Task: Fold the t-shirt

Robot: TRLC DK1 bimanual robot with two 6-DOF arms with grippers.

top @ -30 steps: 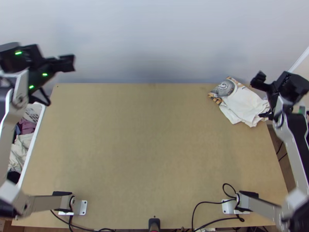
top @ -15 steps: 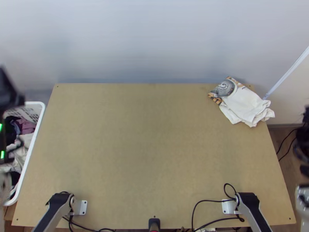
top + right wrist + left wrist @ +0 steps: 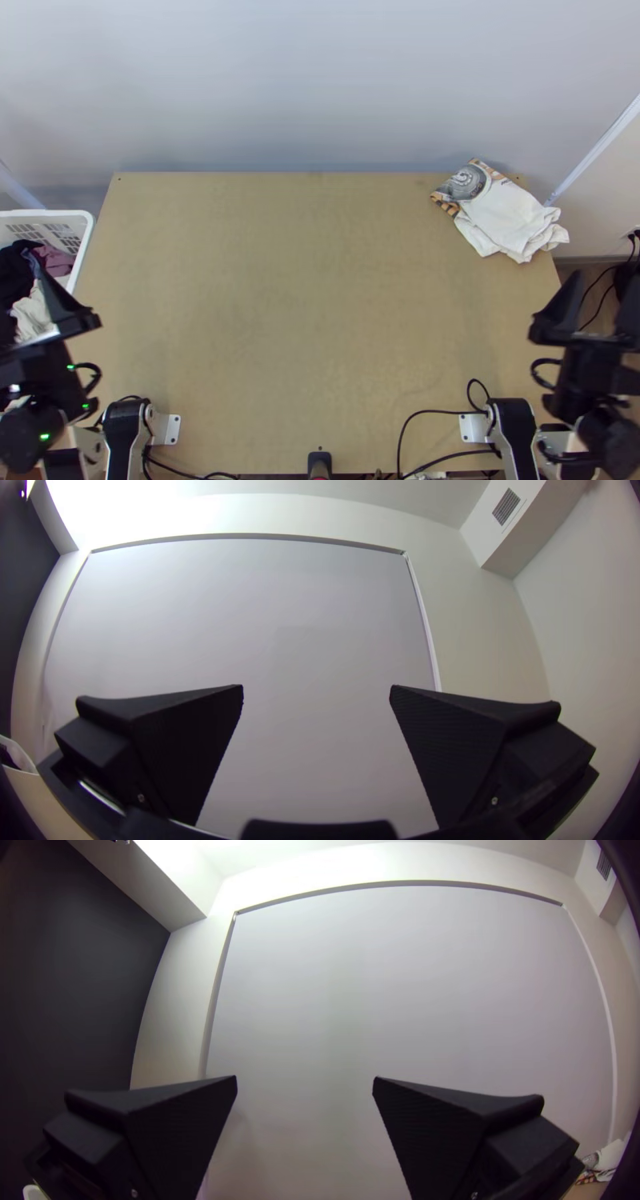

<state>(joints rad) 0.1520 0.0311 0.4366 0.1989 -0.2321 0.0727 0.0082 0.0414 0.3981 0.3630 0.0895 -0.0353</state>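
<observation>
Basket: The white laundry basket (image 3: pixel 60 214) is standing beside the table's left edge, holding crumpled dark, mauve and cream clothes (image 3: pixel 34 312).
Left gripper: The left gripper (image 3: pixel 64 316) is hanging at the top view's lower left, covering part of the basket. Its two black fingers (image 3: pixel 183 1127) are standing wide apart, the pale wall (image 3: pixel 413 993) showing between them.
Table: The wooden table (image 3: pixel 296 304) is stretching between both arms, with black cables (image 3: pixel 402 438) lying near its front edge.
T-shirt: The white t-shirt (image 3: pixel 508 214) is lying at the table's far right corner, loosely folded and rumpled, its printed part facing up and one end poking past the table's right edge.
Right gripper: The right gripper (image 3: pixel 606 282) is hanging near the table's right edge, well apart from the t-shirt. Its fingers (image 3: pixel 190 740) are also standing wide apart, with wall showing between them.
</observation>
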